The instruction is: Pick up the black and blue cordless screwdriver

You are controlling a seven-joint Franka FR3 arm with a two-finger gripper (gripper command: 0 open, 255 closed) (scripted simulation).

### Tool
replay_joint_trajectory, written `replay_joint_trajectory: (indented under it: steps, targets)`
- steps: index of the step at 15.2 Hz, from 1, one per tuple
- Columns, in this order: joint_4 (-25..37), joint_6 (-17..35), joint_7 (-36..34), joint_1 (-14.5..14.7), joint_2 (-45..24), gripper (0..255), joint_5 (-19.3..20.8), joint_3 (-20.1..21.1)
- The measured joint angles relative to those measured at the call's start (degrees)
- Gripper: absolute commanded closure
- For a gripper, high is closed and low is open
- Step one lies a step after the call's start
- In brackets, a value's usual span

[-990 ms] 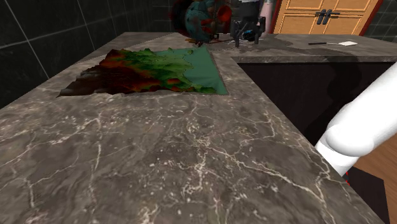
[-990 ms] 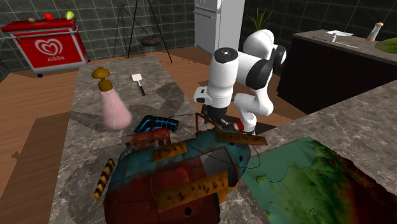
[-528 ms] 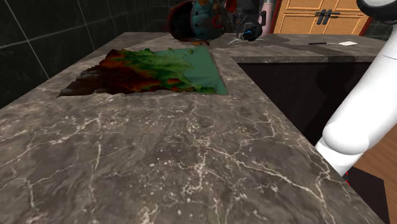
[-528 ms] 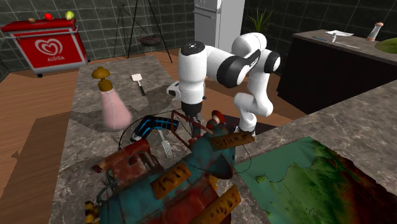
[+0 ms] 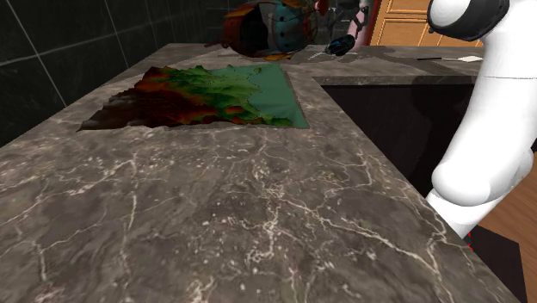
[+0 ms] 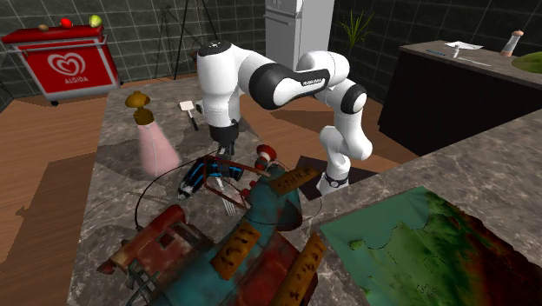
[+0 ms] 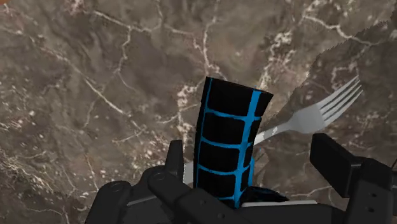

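Note:
The black and blue cordless screwdriver lies on the dark marble counter, its ribbed body between the fingers of my gripper. The gripper is open: one finger stands close beside the tool, while the other finger is well apart from it. In the second exterior view the gripper hangs straight down over the screwdriver. In the shoulder view the screwdriver shows at the counter's far end.
A silver fork lies right beside the screwdriver. A big rusty red-and-teal object lies close by on the counter. A pink bottle and a spatula stand farther off. A green relief map lies on the counter.
The arm has swung toward the second exterior view's left and now hangs over the screwdriver. The rusty object has rolled and shifted toward that view's lower edge.

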State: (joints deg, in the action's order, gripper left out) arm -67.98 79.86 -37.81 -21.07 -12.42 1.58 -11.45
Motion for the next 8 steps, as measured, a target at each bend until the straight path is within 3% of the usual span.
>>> replay_joint_trajectory:
  steps: [3, 8]
  targets:
    - [7.0, -2.2, -2.4, -2.1, -4.4, 0, -1.5, -1.4]
    - [0.5, 2.3, -3.4, -1.8, -2.2, 0, -1.1, -1.6]
